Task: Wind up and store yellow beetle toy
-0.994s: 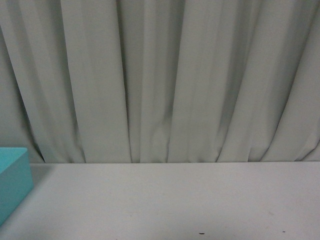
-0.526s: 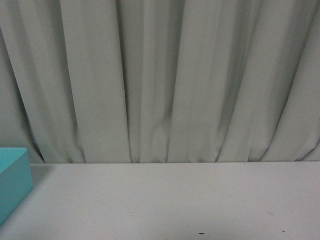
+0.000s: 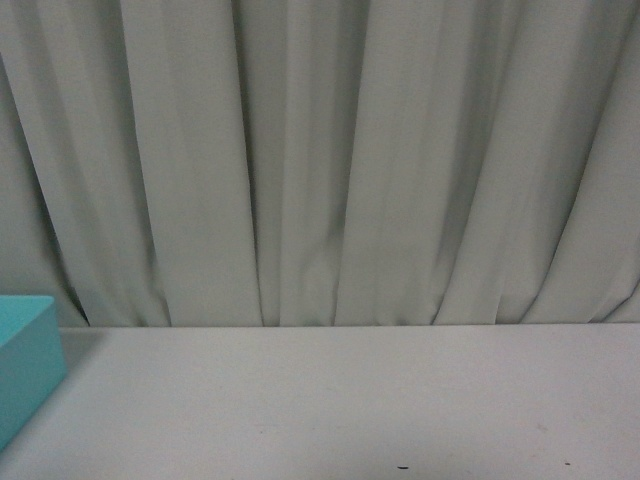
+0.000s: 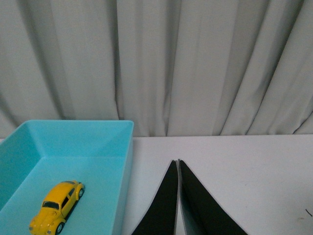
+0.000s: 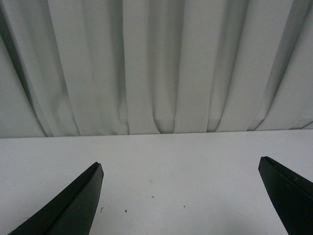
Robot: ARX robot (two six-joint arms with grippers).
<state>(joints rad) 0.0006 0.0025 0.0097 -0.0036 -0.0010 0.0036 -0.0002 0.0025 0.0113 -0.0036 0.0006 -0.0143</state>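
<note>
Toy: we see the small glossy yellow beetle toy car [image 4: 57, 207], rounded with dark windows, lying inside the smooth turquoise rectangular box [image 4: 125, 161].
Box: on our matte white counter [image 4: 234, 166].
Left pincer [image 4: 178, 163]: black tapered fingers pressed together, empty, beside the box.
Right pincer [image 5: 181, 167]: fingers spread wide, empty.
Backdrop: pleated grey curtain [image 3: 320, 160].

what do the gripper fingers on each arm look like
Only the fingers show, none in the front view. The left gripper has two flat, matte black blades tapering to thin tips. The right gripper has the same black wedge-shaped fingers with blunt ends. No cables, markings or sleeves are visible.
</note>
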